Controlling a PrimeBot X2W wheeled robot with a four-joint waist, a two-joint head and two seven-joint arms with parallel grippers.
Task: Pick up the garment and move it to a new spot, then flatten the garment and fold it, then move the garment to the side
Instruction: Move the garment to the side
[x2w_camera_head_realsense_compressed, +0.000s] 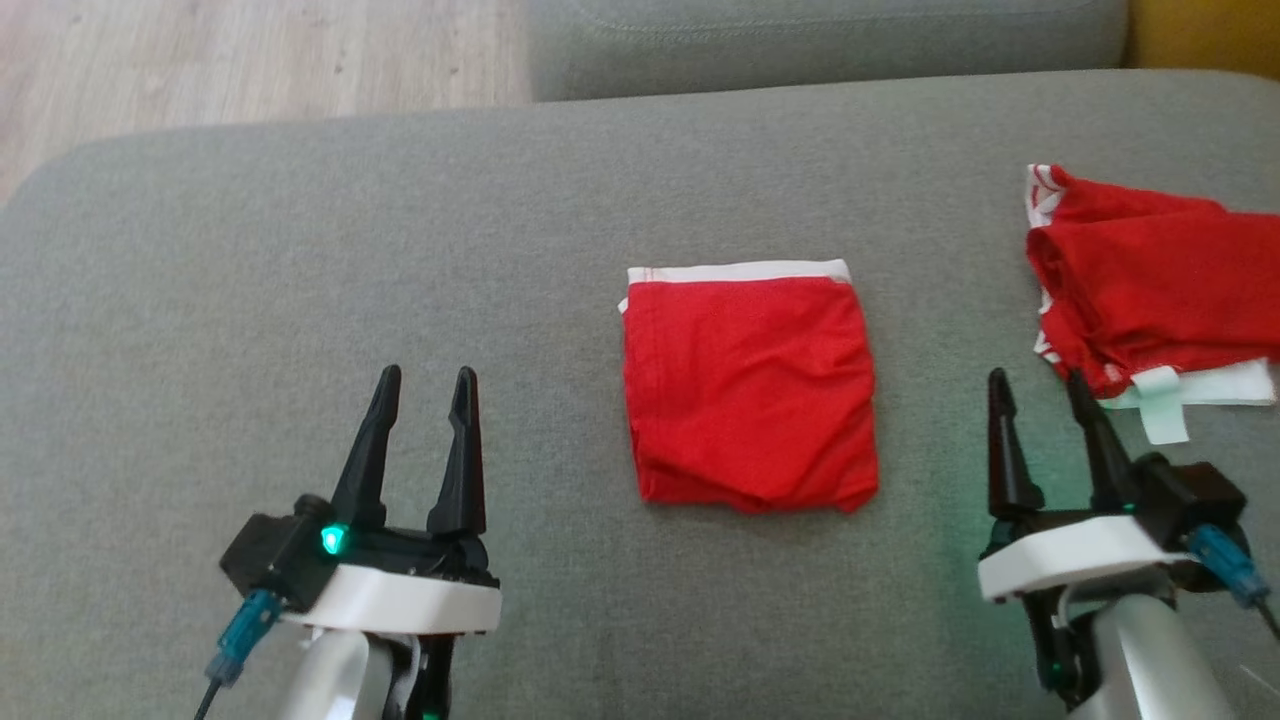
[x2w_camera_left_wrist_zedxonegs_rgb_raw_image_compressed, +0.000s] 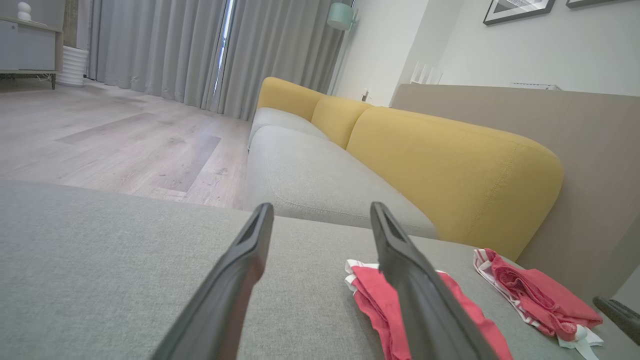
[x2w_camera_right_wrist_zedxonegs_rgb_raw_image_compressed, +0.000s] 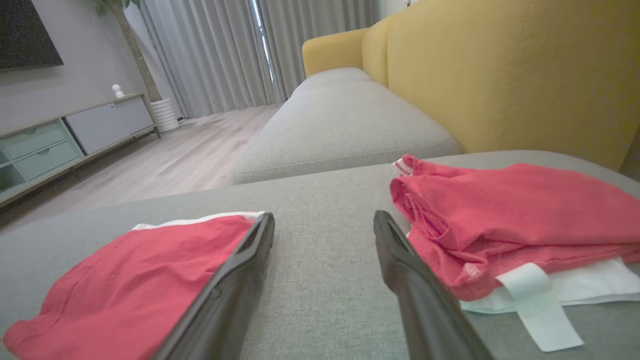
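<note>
Now, left gripper (x2w_camera_head_realsense_compressed: 428, 375), lower left of the head view: jaws spread wide with nothing between them, over bare grey sofa seat (x2w_camera_head_realsense_compressed: 300, 250). Right gripper (x2w_camera_head_realsense_compressed: 1036, 378), lower right: jaws likewise released and empty. The right wrist view has plain grey fabric in the gap between the two fingers. Neither gripper touches cloth.

Outward from there:
- Centre garment (x2w_camera_head_realsense_compressed: 750, 390): red, white waistband along its top edge. Lies mid-frame between the two grippers and apart from both. Folded to a tidy near-square with a few soft creases, lower edge slightly lumpy.
- Right-hand garment (x2w_camera_head_realsense_compressed: 1140, 290): also red, at the right edge of the frame, just beside the right gripper's fingertips. More loosely folded, with white trim and a pale label (x2w_camera_head_realsense_compressed: 1160, 405) poking out at its lower edge.

Judgement: cannot tell for certain which piece is the task's.
- If it is the centre one, picking up, flattening and folding look done, and only the shift to the side is left.
- If it is the right-hand one, it is already folded and lying at the side, and the task looks essentially finished.
</note>
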